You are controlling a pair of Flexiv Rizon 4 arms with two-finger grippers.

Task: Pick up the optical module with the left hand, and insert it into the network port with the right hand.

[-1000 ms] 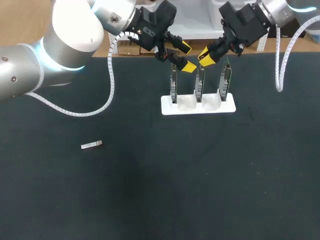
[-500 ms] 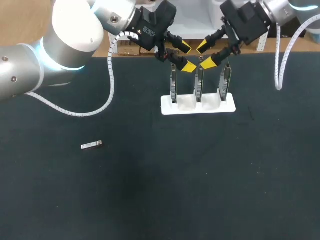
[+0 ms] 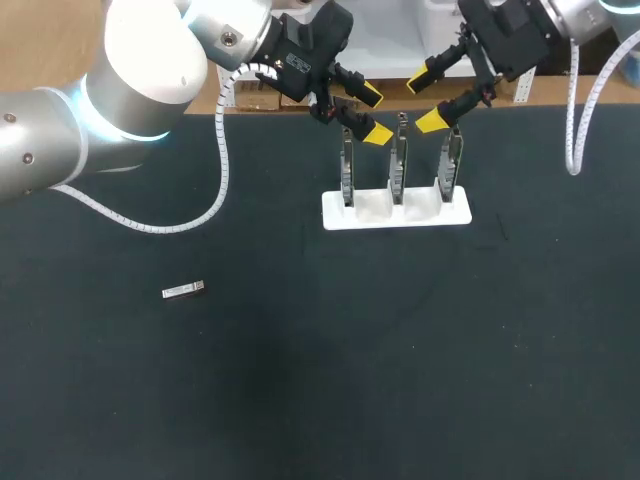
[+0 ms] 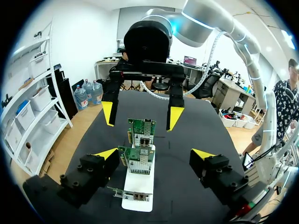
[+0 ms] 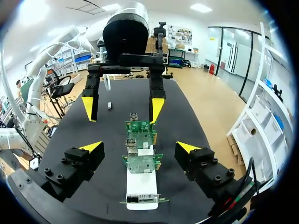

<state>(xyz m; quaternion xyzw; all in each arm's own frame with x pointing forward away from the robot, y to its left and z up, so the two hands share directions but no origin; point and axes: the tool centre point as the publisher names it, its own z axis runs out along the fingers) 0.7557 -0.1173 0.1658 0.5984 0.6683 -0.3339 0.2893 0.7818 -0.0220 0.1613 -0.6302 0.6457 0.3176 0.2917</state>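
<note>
From the left side, the left arm (image 3: 120,90), bent in toward the middle, with the left claw (image 3: 374,114) spread wide open. From the right corner, the right arm (image 3: 565,15), with the right claw (image 3: 425,101) likewise spread. Yellow tips facing each other, close but apart.

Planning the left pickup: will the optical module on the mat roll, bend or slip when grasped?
The optical module looks small and boxy, lying flat, so it likely won't roll and should stay stiff. Its shiny metal skin may be slippery. Low on the mat, it could skid if nudged one-sidedly.
</note>
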